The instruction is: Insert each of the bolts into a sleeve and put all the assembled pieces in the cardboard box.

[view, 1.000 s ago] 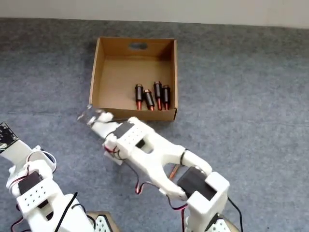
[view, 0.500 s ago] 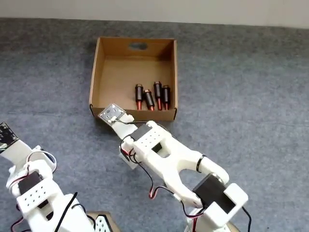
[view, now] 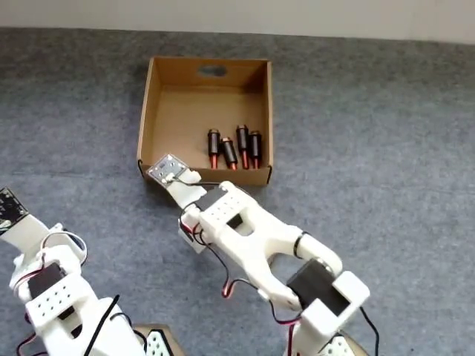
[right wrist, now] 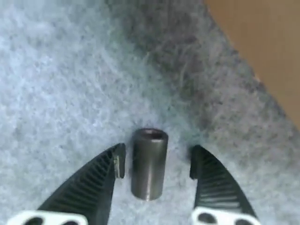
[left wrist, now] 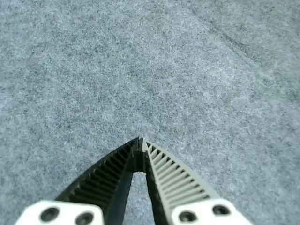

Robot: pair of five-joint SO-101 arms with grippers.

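Grey carpet covers the bench (view: 386, 148). At the left, the left end effector (left wrist: 140, 143) is clenched on nothing, its toothed fingers meeting at the tips above bare carpet.

Further right, the right end effector (right wrist: 157, 161) stands released, straddling a dark sleeve (right wrist: 149, 163). The sleeve lies on its side on the carpet, touching neither finger and nearer to one than the other. It rests just outside the front wall of the cardboard box (view: 146, 119), near the left front corner. Four assembled pieces (view: 234, 150) lie inside the box, towards its right front.

Step in hand, as judged: gripping the sleeve. Recommendation: centre the end effector over the sleeve first, so both fingers arrive together. Close across its mid-length, and slowly, since a round body may roll. Keep clear of the box wall.
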